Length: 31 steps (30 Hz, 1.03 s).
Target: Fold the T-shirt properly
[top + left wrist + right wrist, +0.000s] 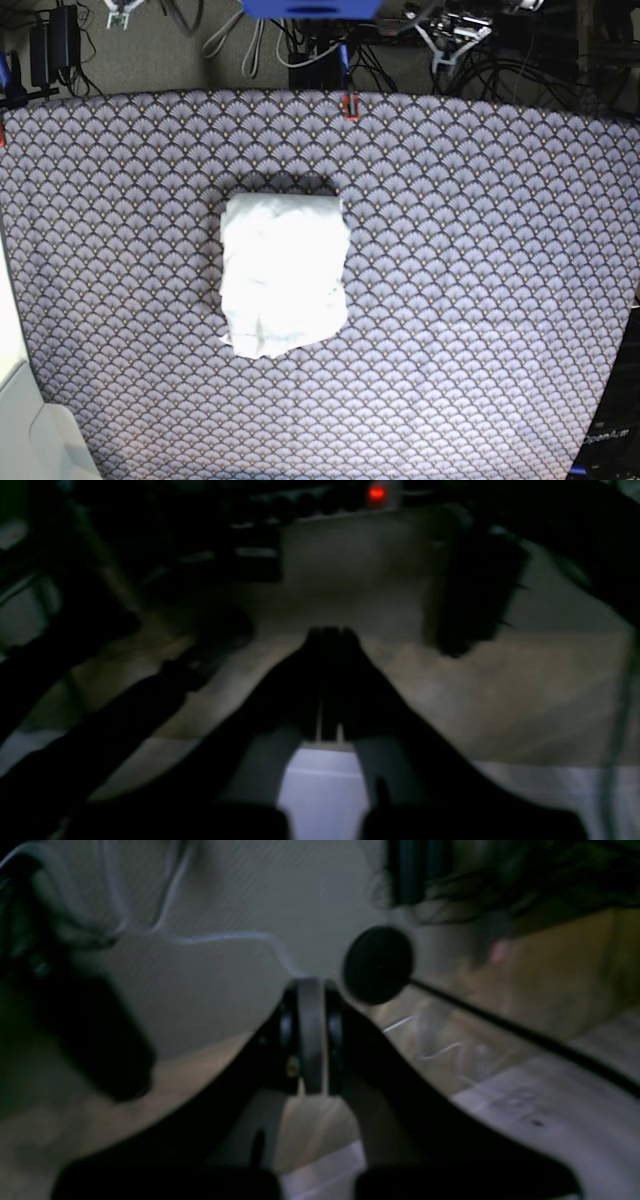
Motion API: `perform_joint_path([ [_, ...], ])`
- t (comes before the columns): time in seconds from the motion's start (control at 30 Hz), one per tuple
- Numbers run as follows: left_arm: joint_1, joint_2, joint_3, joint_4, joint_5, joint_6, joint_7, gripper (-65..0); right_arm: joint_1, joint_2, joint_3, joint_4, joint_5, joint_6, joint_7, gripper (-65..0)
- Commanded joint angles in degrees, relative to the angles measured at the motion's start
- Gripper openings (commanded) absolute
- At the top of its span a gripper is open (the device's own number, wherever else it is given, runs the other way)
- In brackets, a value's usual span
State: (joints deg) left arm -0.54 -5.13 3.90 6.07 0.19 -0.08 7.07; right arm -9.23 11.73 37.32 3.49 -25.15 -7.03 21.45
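Observation:
The white T-shirt (283, 272) lies folded into a compact upright rectangle near the middle of the patterned table cover (480, 260) in the base view. Neither arm shows in that view. In the dim left wrist view my left gripper (331, 632) is shut, its dark fingers pressed together with nothing between them. The right wrist view shows my right gripper (311, 990) shut too, pads touching and empty. Both wrist views look away from the table, so the T-shirt is out of sight in them.
Cables, a power brick (52, 38) and a blue frame (310, 8) sit beyond the table's far edge. A red clip (349, 106) marks the far edge. A red light (376, 493) glows in the left wrist view; a black round disc (378, 965) hangs near the right gripper.

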Motion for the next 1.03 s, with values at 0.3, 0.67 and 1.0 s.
perform_joint_path([
  [0.3,-1.0,1.6,-3.3,0.0,-0.5,5.2,-2.9,-64.6,1.2,0.4,0.0,0.1,0.0,-0.8,-2.2,-65.0],
  [0.67,-1.0,1.7,-3.6,-0.5,-3.6,5.3,-6.3,-64.6,1.4,-2.5,-12.4,0.3,0.0,-0.8,-2.2,-65.0],
  [1.0,-0.7,1.7,-3.4,-0.5,-8.8,5.3,-6.4,-64.6,2.7,-2.4,-17.3,0.3,0.0,-0.8,-2.2,-65.0],
])
